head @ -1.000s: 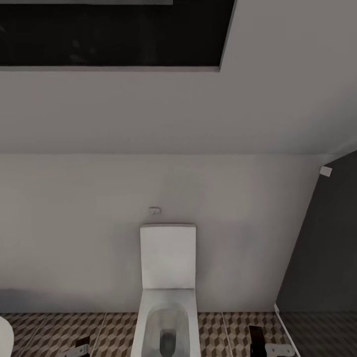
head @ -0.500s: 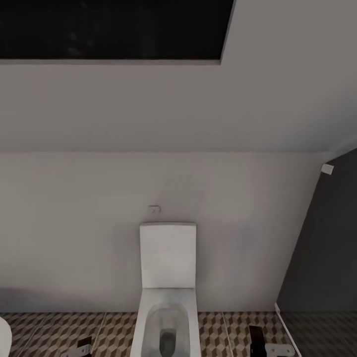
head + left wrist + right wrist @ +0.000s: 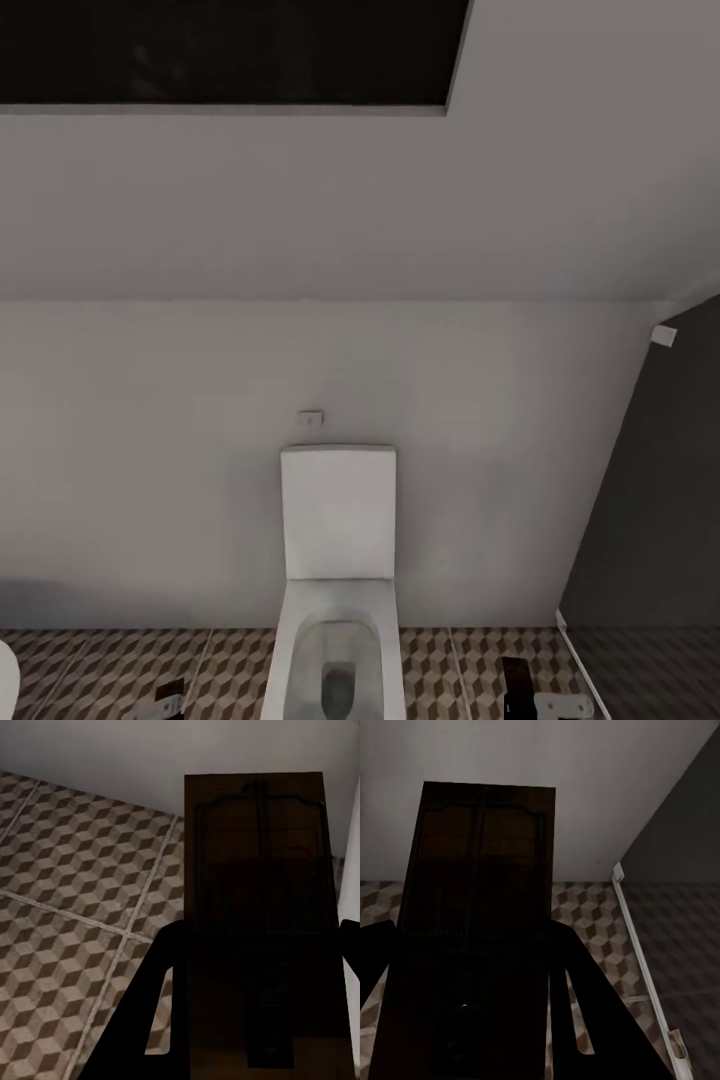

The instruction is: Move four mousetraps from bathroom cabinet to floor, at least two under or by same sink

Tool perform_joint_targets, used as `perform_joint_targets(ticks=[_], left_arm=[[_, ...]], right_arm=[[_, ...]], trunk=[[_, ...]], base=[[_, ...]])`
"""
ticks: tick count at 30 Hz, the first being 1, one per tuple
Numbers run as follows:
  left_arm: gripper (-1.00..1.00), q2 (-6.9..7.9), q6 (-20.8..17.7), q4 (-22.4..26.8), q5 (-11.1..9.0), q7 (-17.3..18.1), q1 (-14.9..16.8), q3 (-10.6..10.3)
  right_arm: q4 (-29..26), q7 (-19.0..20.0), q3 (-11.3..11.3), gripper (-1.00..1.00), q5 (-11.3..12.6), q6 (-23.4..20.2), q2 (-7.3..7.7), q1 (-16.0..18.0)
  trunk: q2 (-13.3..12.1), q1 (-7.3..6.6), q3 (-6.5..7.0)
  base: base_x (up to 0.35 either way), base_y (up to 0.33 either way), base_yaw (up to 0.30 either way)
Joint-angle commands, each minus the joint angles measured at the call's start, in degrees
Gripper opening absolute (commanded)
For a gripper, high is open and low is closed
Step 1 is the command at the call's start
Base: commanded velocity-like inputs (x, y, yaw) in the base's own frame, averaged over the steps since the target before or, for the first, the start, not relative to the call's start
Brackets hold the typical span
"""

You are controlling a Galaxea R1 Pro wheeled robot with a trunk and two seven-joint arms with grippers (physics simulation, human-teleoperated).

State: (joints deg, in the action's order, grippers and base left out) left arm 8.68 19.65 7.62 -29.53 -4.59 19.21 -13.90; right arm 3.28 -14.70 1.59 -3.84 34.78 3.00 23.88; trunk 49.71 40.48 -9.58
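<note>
1. From the head camera, a white toilet [image 3: 338, 600] with its lid raised stands against a plain pale wall [image 3: 150, 480]. A small flush plate [image 3: 311, 417] sits on the wall just above the lid.
2. High up, a dark rectangular panel [image 3: 230, 50] is set into a pale sloping surface.
3. Along the bottom edge runs the bathroom floor [image 3: 100, 665], tiled in a brown, beige and white cube pattern. A dark grey wall [image 3: 660, 500] closes the scene on the right, with a white skirting strip at its foot.
4. The left gripper [image 3: 165, 698] and the right gripper [image 3: 520, 688] just poke into view at the bottom, on either side of the toilet, each showing a dark finger and a pale mount.
5. In the left wrist view, the dark fingers [image 3: 150, 1012] are clamped on a mousetrap [image 3: 255, 892], a shadowed wooden board with dark wire parts, held above the tiles.
6. In the right wrist view, the fingers [image 3: 585, 1012] likewise grip a second mousetrap [image 3: 480, 892] (in deep shadow, so its details are faint), held above the floor near the wall corner.
</note>
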Motion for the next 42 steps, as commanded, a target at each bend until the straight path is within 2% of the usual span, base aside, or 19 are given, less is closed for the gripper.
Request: perform_joint_targets(ticks=[1, 42], left_arm=[[-1.00, 0.02, 0.1, 0.0, 0.0, -0.6, 0.0, -0.5], [-1.00, -0.07, 0.1, 0.0, 0.0, -0.6, 0.0, -0.5]], right_arm=[[0.2, -0.2, 0.2, -1.00, -0.2, 0.3, -0.01, 0.1], [0.2, -0.2, 0.2, -1.00, -0.3, 0.4, -0.01, 0.1]], trunk=[[0.5, 0.24, -0.27], [16.9, 9.24, -7.63]], base=[[0.000, 0.000, 0.000], [0.000, 0.000, 0.000]])
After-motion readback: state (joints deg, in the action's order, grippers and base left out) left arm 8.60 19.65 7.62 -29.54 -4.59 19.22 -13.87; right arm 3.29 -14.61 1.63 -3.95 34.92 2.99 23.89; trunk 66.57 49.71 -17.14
